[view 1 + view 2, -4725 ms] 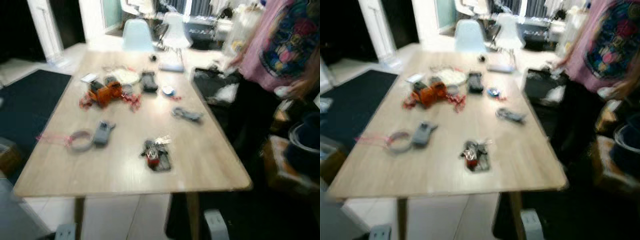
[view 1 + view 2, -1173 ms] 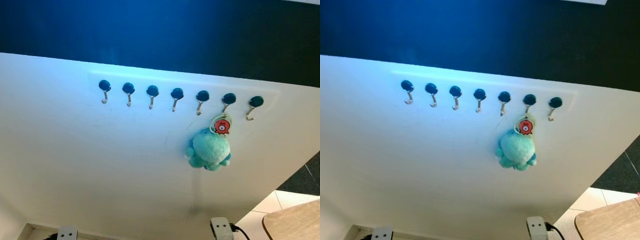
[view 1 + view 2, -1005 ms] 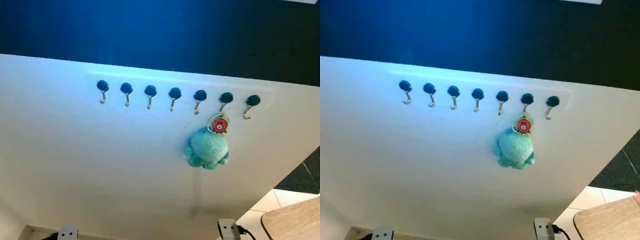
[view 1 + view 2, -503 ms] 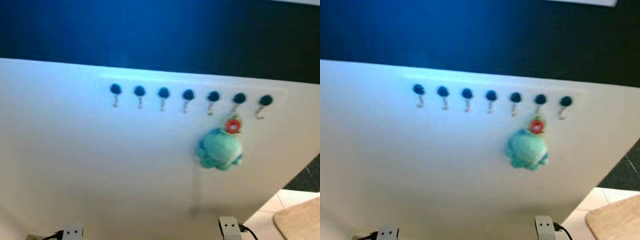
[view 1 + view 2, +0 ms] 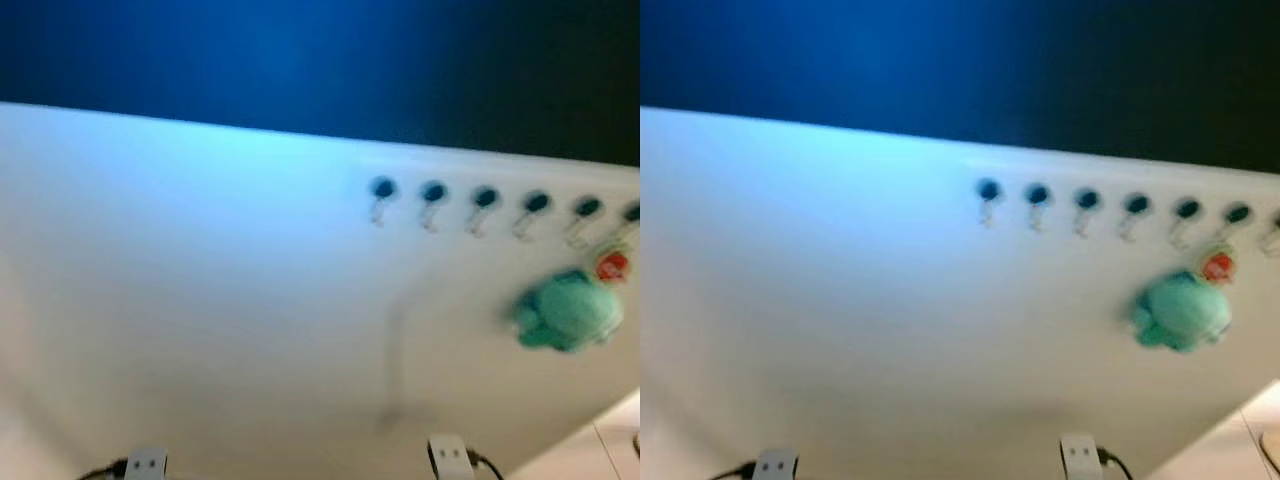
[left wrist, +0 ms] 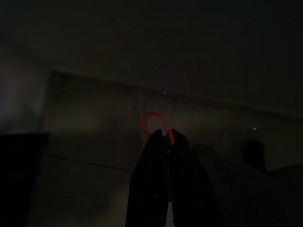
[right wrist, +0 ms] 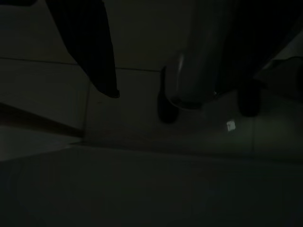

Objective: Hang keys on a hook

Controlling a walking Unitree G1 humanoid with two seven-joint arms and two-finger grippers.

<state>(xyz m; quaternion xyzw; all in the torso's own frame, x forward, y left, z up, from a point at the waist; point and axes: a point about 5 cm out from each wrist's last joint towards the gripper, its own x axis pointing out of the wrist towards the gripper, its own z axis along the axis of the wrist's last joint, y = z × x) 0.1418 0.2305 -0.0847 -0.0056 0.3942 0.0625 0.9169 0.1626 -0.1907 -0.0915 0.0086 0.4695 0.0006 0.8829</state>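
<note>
Facing a white panel (image 5: 200,300) under a dark band, the head camera is blurring — a row of dark-knobbed hooks (image 5: 433,192) is running off toward the right edge. A teal plush (image 5: 566,312) with a red tag (image 5: 611,265) is already dangling below one of the rightmost hooks; the others are looking bare. Two white parts of my own are sitting low in the view.

Right eye — same scene, the row of hooks and the plush showing against the panel.

Left wrist view, very dark: the left gripper (image 6: 165,135) is pinching its fingers together, and a thin red ring (image 6: 152,123) is poking out just past the tips — seemingly the key ring, though the keys themselves are too dim to make out. It is hanging low, well away from the hooks.

Right wrist view, darker yet: the right gripper's finger (image 7: 94,56) is showing over tiled floor; whether that pincer is wide or closed, I cannot tell. The arm is hanging idle.

Judging progress: keys apparently in hand, hooks in sight, the lift and hanging all left to do. No containers here.
</note>
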